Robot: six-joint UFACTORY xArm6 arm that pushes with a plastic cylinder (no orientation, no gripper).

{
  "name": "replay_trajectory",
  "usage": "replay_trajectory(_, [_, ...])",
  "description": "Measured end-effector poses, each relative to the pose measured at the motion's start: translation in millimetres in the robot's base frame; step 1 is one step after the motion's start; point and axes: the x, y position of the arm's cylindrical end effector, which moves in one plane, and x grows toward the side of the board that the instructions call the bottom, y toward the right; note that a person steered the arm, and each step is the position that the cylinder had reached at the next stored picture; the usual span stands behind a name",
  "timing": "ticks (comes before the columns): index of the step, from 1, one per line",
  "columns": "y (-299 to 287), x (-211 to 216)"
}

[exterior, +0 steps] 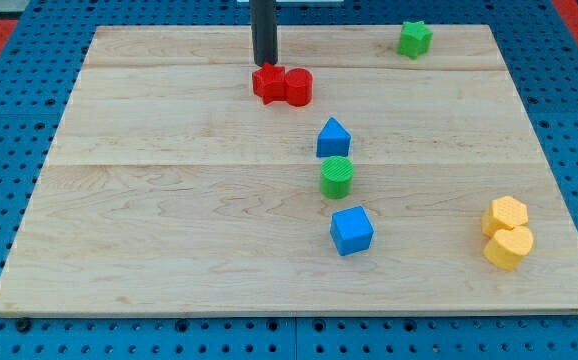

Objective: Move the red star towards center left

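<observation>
While you look from the view's bottom upward, you meet the blue cube (351, 230) and two touching yellow blocks (507, 232), then the green cylinder (336, 176) and blue block (333, 138). Farther up, your red star (267, 82) touches a red cylinder (297, 87); my tip (265, 64), a bare rod grasping nothing, meets the star's top edge

The red star (267, 83) is found near the view's top, a little left of the middle of the table (149, 220). It lies flat, its lobed outline blunt and its top face a bright, even red. Its right side is pressed against a red cylinder (297, 87), the two touching. My tip (265, 64) is planted right at the star's upper edge, seemingly in contact with it.
</observation>
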Motion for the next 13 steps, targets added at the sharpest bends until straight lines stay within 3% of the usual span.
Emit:
replay_trajectory(1, [4, 0])
replay_trajectory(5, [132, 43])
replay_trajectory(9, [-1, 31])
replay_trajectory(11, [-62, 74])
replay_trajectory(13, [-12, 105])
